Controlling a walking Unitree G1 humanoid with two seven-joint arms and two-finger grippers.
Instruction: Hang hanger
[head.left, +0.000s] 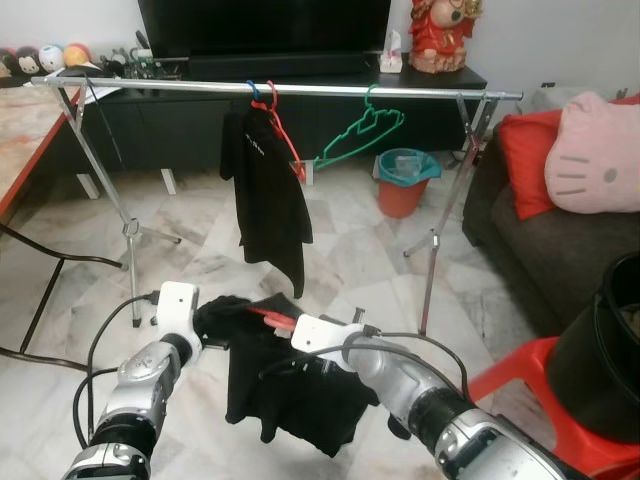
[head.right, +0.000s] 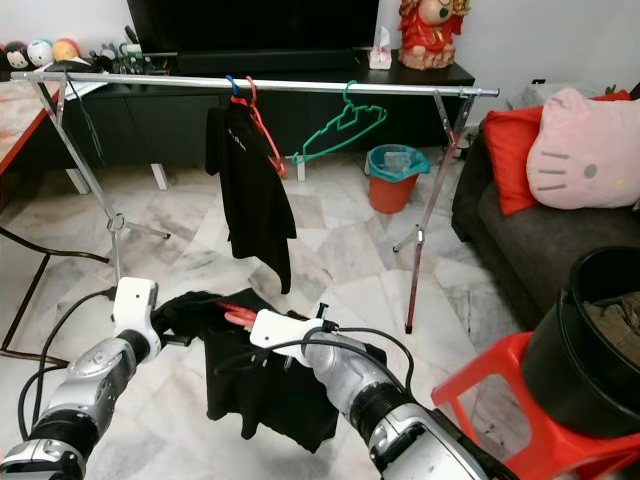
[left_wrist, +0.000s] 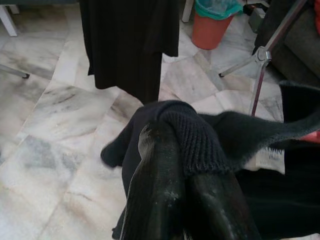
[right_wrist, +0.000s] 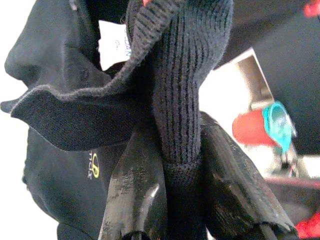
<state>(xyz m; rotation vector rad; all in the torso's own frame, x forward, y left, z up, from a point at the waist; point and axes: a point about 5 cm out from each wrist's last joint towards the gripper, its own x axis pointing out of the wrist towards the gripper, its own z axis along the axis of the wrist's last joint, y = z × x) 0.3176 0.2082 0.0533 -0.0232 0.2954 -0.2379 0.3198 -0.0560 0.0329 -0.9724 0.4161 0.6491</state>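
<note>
**Holding a garment low before the rail**

Gripping a black knit garment (head.left: 285, 385) on a red plastic hanger (head.left: 268, 317), both arms hold it low above the marble floor (head.left: 200, 265), well short of the silver metal clothes rail (head.left: 300, 89). The left gripper (left_wrist: 182, 200) has its fingers clamped on a fold of the ribbed collar; the right gripper (right_wrist: 182, 200) has its fingers pinched together on another ribbed band. The hanger's hook seems buried in cloth, though I cannot tell for sure. On the rail's middle hang a black shirt (head.left: 265, 195) and an empty green hanger (head.left: 362, 132). Since the fingers grip fabric rather than plastic, the hanger could slide out while lifting, or the hook could miss the rail.
</note>
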